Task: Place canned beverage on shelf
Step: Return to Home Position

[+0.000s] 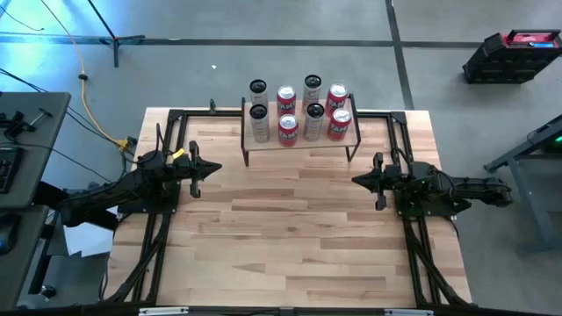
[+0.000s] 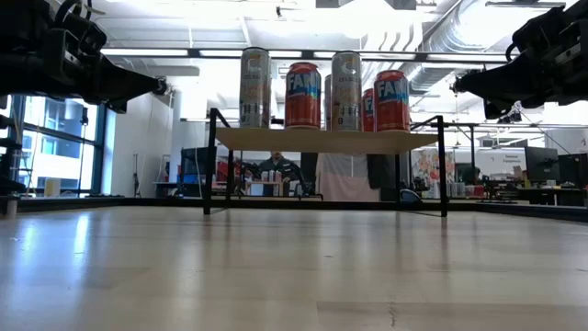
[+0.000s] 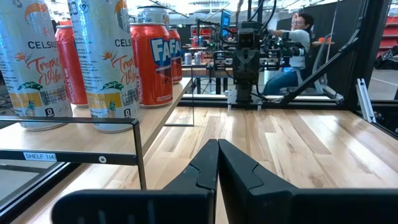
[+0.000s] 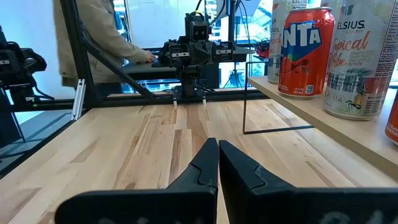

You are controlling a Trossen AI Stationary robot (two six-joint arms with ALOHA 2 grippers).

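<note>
With Celsius cans and Fanta cans standing on the shelf at the far edge of the table, I see the left gripper and right gripper pinched shut, empty, toward the side edges (near the shelf's legs), where a wide swing could clip a leg and topple cans.

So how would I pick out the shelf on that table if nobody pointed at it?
Start at the big wooden table. At its far edge, between the left arm and the right arm, stands the shelf. It alone is raised: a pale plank on thin black legs, bearing two rows of cans, pale and red alternating.
</note>
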